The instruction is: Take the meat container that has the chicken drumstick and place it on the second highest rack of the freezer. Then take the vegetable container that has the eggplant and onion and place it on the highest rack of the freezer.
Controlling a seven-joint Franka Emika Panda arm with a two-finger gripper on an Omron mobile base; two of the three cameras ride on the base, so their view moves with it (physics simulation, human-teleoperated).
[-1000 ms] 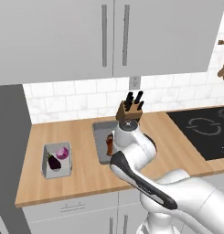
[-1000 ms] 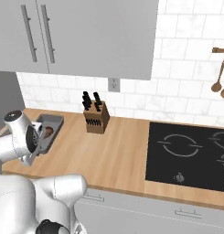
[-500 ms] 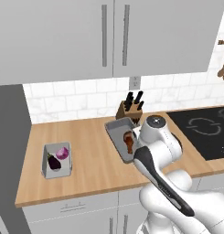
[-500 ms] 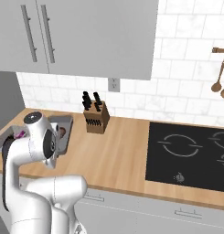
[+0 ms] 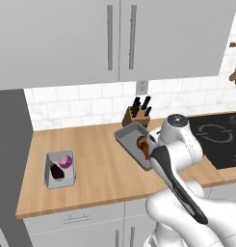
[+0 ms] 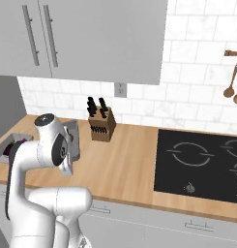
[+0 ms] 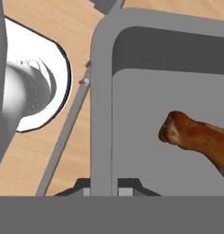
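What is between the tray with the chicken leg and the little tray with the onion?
Just bare wooden counter, seen from the left base view. The chicken tray is held up over it; the onion tray sits further left.

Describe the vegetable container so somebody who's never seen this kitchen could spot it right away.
Start at the long wooden counter under the grey wall cabinets and look toward its left end, near the tall grey freezer. There a small pale grey tray sits flat on the wood. Unlike the bigger grey tray with the chicken drumstick, it holds a dark eggplant and a pink-purple onion.
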